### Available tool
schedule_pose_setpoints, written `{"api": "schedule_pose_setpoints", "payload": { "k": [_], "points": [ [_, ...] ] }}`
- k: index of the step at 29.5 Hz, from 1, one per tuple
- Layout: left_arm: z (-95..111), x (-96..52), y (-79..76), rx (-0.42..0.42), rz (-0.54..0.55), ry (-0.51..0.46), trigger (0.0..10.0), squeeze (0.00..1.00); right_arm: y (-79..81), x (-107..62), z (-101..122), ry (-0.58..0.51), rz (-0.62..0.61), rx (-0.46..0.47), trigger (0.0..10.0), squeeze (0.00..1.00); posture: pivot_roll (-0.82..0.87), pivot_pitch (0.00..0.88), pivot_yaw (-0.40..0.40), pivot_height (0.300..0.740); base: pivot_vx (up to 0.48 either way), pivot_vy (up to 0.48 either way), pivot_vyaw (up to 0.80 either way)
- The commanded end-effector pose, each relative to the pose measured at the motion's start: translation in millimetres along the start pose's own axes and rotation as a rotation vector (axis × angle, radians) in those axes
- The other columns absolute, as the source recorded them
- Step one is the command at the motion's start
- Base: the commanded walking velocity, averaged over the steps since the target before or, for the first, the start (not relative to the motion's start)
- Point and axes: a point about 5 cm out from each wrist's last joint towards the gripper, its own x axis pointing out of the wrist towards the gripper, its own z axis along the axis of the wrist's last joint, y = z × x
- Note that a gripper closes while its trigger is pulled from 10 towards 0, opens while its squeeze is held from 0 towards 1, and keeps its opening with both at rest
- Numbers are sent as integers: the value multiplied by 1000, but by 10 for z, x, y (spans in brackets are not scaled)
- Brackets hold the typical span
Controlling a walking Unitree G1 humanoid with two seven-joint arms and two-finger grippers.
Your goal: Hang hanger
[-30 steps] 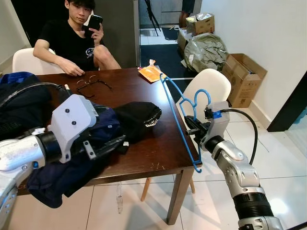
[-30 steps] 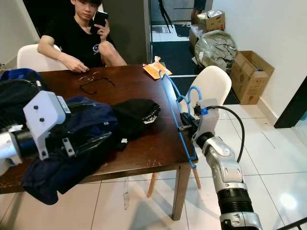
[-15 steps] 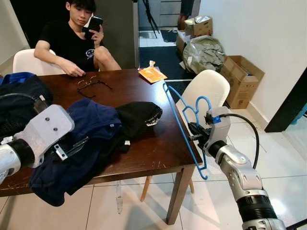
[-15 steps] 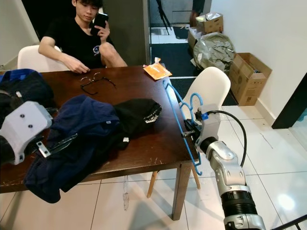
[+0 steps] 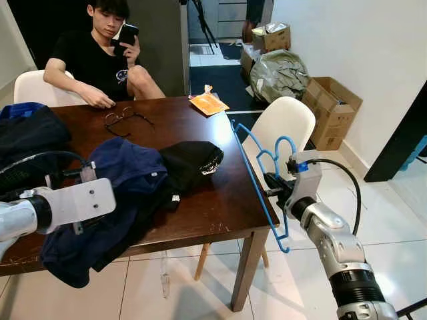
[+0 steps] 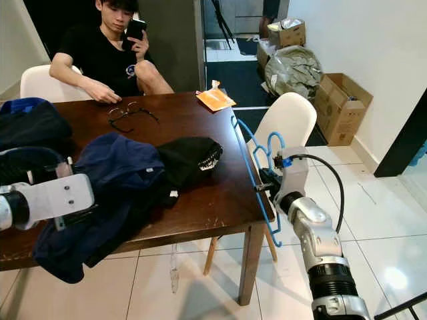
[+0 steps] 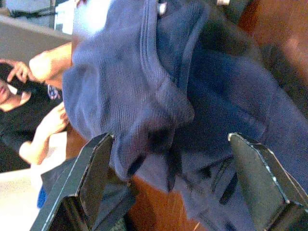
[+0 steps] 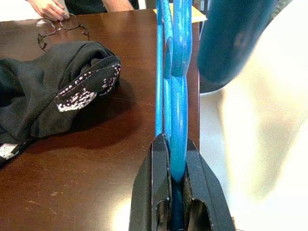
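Hanger (image 5: 257, 175): blue, clamped edge-on in right tool (image 8: 172, 166), held off table's (image 5: 220, 207) right edge, clear of clothes. Left tool (image 7: 178, 178) gapes, empty, over navy garment (image 5: 110, 200), likely next pick.

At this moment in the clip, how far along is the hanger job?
Done: the right gripper is shut on the blue hanger, held off the table's right edge. In hand: the open left gripper faces the navy garment without gripping it. Left: getting the garment on and hanging the hanger; I can make out no rail.
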Motion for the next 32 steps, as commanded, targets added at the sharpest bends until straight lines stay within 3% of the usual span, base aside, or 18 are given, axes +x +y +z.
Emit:
{"api": "schedule_pose_setpoints", "payload": {
  "k": [1, 13, 14, 15, 16, 24, 32],
  "points": [
    [-30, -11, 20, 60, -16, 33, 10000, 0, -24, -4, -79, 37, -15, 15, 10000, 0, 84, 0, 5, 740, 0, 0, 0],
    [-172, 51, 97, 145, 71, 70, 10000, 0, -27, 2, -77, 39, -14, 11, 10000, 0, 79, 0, -1, 740, 0, 0, 0],
    [-177, 100, 120, 157, 103, 50, 3765, 0, -25, 4, -75, 38, -13, 10, 10000, 0, 79, 0, -1, 740, 0, 0, 0],
    [-177, 100, 120, 157, 103, 50, 3765, 0, -25, 4, -75, 38, -13, 10, 10000, 0, 79, 0, -1, 740, 0, 0, 0],
    [-170, 137, 135, 169, 123, 30, 0, 0, -24, 6, -74, 38, -13, 9, 10000, 0, 79, 0, -1, 740, 0, 0, 0],
    [-102, 223, 219, 191, 165, -36, 0, 0, -6, 17, -78, 34, -11, 10, 10000, 0, 82, 0, 3, 740, 0, 0, 0],
    [-86, 210, 260, 190, 173, -54, 0, 0, 0, 20, -81, 33, -10, 14, 10000, 0, 88, 0, 4, 740, 0, 0, 0]
  ]
}}
